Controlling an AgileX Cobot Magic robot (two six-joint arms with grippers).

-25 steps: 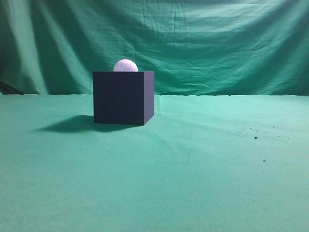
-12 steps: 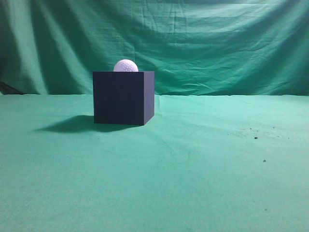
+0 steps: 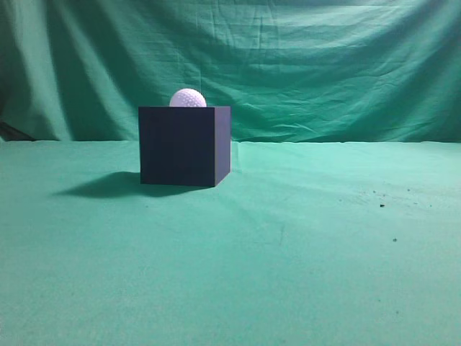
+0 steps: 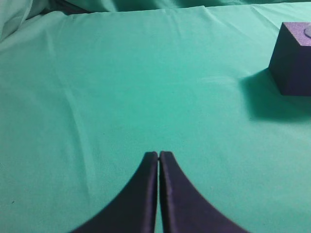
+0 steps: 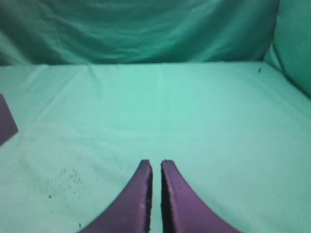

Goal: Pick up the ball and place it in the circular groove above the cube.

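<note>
Since the ball (image 3: 187, 97) already sits on top of the cube (image 3: 184, 146), left of centre in the exterior view, we judge the main risk is a knock: any arm sweeping past could jolt the cube and roll the ball out of its seat. Both claws are well apart from it. We see the left claw (image 4: 159, 156) closed and empty, with the cube at the upper right of its frame; the right claw (image 5: 156, 164) is nearly closed, also empty, with only 1 cube corner at its left edge.

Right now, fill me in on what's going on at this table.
Nothing is being handled. The white ball sits on top of the dark cube on the green cloth. Both arms are back from it: the left pincer and right pincer are shut and empty above the cloth.
</note>
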